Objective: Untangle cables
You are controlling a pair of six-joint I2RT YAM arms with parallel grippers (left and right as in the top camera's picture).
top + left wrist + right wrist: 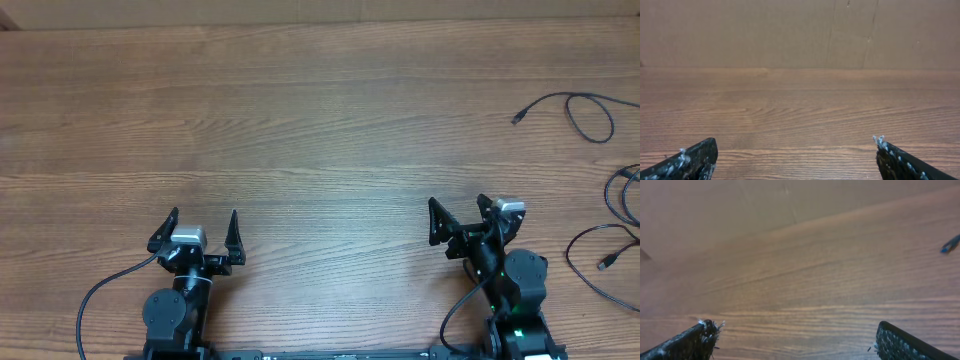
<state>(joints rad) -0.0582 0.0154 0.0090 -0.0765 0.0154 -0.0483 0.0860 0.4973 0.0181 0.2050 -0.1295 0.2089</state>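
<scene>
Thin black cables lie apart along the table's right side. One cable (588, 108) forms a loop with a small plug pointing left, a second cable (626, 192) curls at the right edge, and a third cable (598, 262) bends near the front right. My right gripper (458, 204) stands open to their left, touching none of them. In the right wrist view the right gripper (795, 330) is empty, and a plug tip (950, 244) shows at the far right. My left gripper (203, 215) is open over bare wood at the front left, and its own view shows the left gripper (795, 150) empty.
The wooden table (300, 120) stretches to a brown cardboard wall (790, 30) at the back. Both arm bases sit at the front edge, each with a thicker black lead (100, 290) curving beside it.
</scene>
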